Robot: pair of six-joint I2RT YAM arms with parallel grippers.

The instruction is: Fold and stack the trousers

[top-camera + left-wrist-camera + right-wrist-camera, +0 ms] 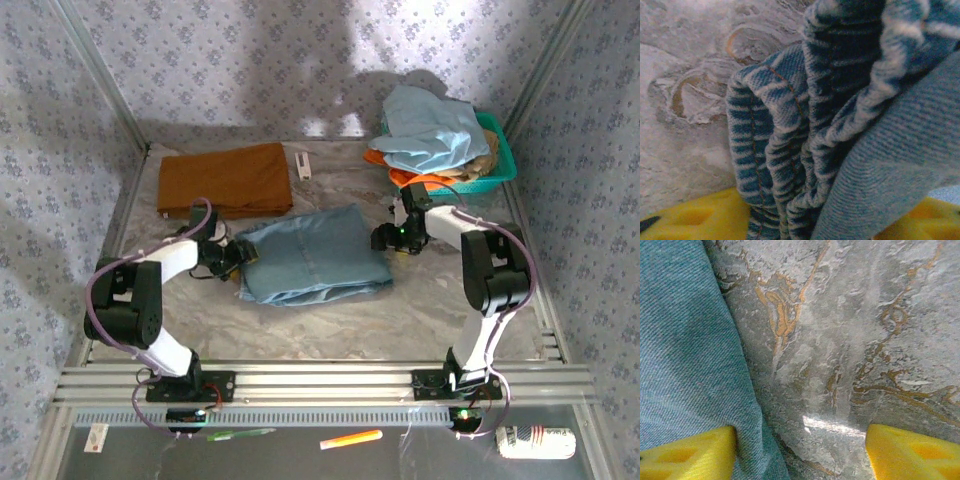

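Here, folded trousers [312,255], left hand [238,257] at waistband [790,125]

**White Links, Black Joints**

The left arm [170,262] and right arm [452,222] share white links, black joint housings, looping lilac cables [92,290] and black base plates [185,385]. Yellow moulded-plastic fingers [912,452] tip each end effector [800,452]. A green light [402,232] marks the right wrist.

I can read no text or number; the white tag [303,166] beside the brown cloth [224,180] is too small.
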